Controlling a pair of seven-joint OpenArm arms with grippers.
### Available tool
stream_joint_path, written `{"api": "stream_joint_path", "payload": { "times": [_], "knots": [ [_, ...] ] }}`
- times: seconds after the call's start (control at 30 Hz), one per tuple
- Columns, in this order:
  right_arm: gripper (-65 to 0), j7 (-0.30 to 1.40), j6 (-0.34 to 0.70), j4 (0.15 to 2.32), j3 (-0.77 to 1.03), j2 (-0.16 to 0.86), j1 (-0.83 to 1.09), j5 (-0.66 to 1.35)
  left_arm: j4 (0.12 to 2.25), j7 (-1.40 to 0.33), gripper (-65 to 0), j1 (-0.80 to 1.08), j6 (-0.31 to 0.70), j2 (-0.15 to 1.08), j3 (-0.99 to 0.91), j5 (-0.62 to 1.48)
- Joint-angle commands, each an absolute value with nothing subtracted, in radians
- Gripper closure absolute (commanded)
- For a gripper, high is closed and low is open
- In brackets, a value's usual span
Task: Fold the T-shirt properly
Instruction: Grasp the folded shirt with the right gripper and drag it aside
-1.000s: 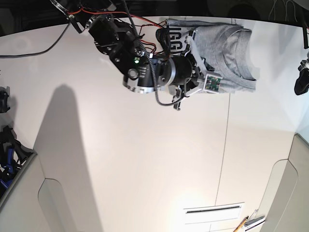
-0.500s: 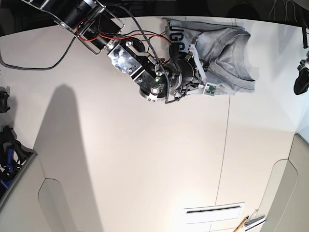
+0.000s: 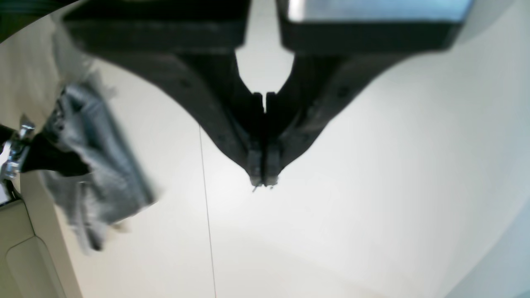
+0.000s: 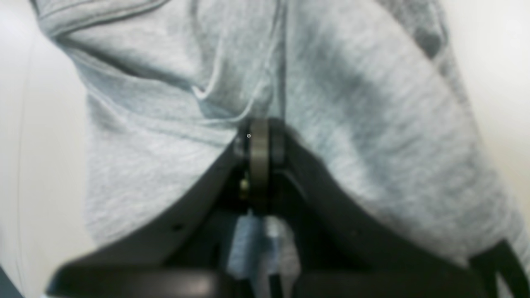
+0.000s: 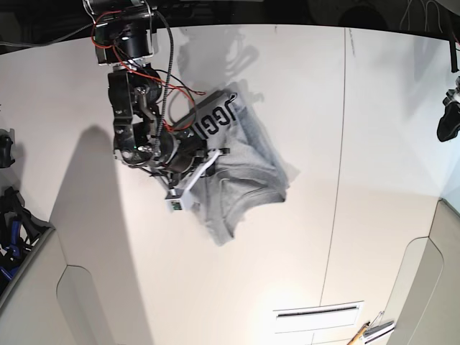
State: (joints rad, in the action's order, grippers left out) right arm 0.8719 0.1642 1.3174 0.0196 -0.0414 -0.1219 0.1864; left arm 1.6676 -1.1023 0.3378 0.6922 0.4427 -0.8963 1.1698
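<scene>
The heather-grey T-shirt point(image 5: 241, 176) hangs bunched from my right gripper point(image 5: 203, 167) over the left-middle of the white table point(image 5: 287, 251), with black block lettering point(image 5: 212, 118) showing on its upper part. In the right wrist view my right gripper point(image 4: 258, 138) is shut on a fold of the T-shirt's point(image 4: 372, 124) grey fabric. My left gripper point(image 3: 263, 181) is shut and empty above bare table. It sits at the far right edge in the base view point(image 5: 450, 121). The T-shirt also shows blurred at the left of the left wrist view point(image 3: 99, 174).
A thin seam point(image 5: 336, 187) runs down the table right of the shirt. A white slotted plate point(image 5: 318, 313) and a pencil-like tool point(image 5: 365, 332) lie near the front right. Dark gear point(image 5: 11, 223) sits at the left edge. Red and black cables point(image 5: 165, 79) trail from the right arm.
My right arm has swung from the back centre-right to the left-middle, carrying the T-shirt with it. The shirt now hangs crumpled. The left gripper has not moved.
</scene>
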Motion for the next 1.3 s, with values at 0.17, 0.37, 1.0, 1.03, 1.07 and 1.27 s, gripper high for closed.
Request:
{"api": "stream_joint_path", "payload": {
  "times": [0.17, 0.37, 1.0, 1.03, 1.07, 1.27],
  "knots": [
    [0.0, 0.955, 0.120, 1.454, 0.276, -0.008, -0.004, 0.094, 1.680, -1.081, 0.0, 0.335, 0.698, 0.463, -0.902, 1.194],
    [0.0, 0.983, 0.119, 1.609, 0.425, 0.065, 0.090, 0.097, 1.680, -1.081, 0.0, 0.335, 0.698, 0.463, -0.902, 1.214],
    [0.0, 0.985, 0.135, 1.789, 0.524, 0.100, -0.007, 0.173, 1.680, -1.080, 0.0, 0.335, 0.698, 0.463, -0.903, 1.246],
    [0.0, 0.985, 0.135, 1.810, 0.523, 0.100, -0.029, 0.173, 1.680, -1.080, 0.0, 0.335, 0.698, 0.463, -0.903, 1.246],
    [0.0, 0.985, 0.138, 1.828, 0.523, 0.100, -0.050, 0.173, 1.680, -1.080, 0.0, 0.335, 0.698, 0.463, -0.903, 1.246],
    [0.0, 1.006, 0.226, 1.956, 0.521, 0.099, -0.078, 0.247, 1.680, -1.085, 0.0, 0.336, 0.698, 0.463, -0.916, 1.261]
  ]
}}
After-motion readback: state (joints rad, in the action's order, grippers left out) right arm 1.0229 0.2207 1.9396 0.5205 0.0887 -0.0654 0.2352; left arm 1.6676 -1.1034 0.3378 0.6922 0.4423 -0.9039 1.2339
